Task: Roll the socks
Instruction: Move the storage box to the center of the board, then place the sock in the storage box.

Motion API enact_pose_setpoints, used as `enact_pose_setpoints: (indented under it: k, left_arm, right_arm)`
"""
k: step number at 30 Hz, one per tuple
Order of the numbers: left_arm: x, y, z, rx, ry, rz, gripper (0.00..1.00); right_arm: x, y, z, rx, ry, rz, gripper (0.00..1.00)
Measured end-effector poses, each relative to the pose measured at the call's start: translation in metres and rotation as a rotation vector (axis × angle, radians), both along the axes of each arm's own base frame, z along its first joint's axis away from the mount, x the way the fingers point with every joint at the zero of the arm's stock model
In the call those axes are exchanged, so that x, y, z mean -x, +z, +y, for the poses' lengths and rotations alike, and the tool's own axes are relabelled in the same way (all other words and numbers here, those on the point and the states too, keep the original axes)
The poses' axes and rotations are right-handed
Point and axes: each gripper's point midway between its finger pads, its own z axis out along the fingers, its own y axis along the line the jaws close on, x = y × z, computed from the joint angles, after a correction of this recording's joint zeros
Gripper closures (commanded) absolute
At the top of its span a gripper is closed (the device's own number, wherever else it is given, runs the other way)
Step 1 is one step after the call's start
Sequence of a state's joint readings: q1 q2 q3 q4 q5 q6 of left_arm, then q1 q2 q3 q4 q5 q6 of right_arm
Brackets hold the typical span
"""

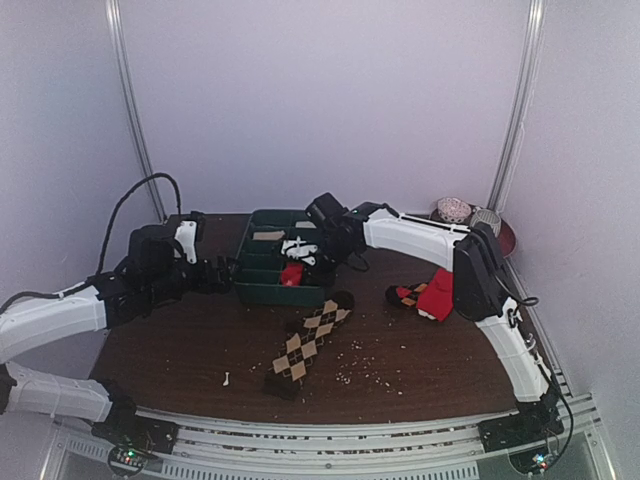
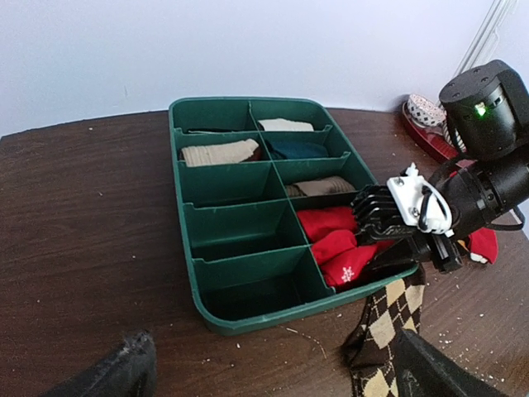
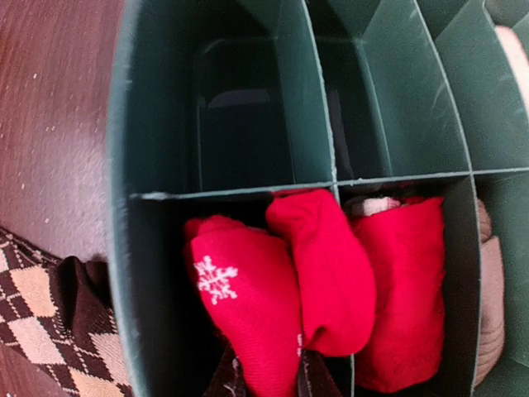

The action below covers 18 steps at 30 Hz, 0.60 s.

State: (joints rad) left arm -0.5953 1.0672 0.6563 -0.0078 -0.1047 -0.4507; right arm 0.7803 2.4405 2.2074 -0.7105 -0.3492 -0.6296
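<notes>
Two arms out: left of the green tray (image 2: 175, 165), the left gripper (image 1: 215, 274) hangs just off its wall with the jaws spread wide. Over the tray's front right corner compartment, the right gripper (image 3: 266, 382) is pinched almost closed on the red socks (image 3: 248, 306), a rolled bundle with a white snowflake, with another red bundle one compartment back. Just off that same tray corner the argyle socks (image 1: 310, 340) lie flat and unrolled on the table (image 1: 180, 350), and further right of the tray sits a red and dark sock pair (image 1: 432, 295)
</notes>
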Motion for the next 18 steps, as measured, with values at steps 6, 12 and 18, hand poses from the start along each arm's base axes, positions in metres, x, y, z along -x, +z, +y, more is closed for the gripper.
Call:
enact_pose_setpoints:
  k: [6,12,18]
  left_arm:
    - [0.0,-0.001,-0.002,0.001,-0.008,0.005,0.02]
    - [0.0,0.0,-0.003,0.004,-0.012,0.001,0.02]
    - [0.0,-0.002,-0.003,-0.003,-0.014,0.002,0.02]
  right_arm:
    - [0.01,-0.018,-0.01,0.052,-0.068,0.103,0.91]
    - [0.005,-0.025,-0.012,0.063,-0.156,0.134,0.7]
    - [-0.004,-0.011,-0.013,0.036,-0.217,0.112,0.5]
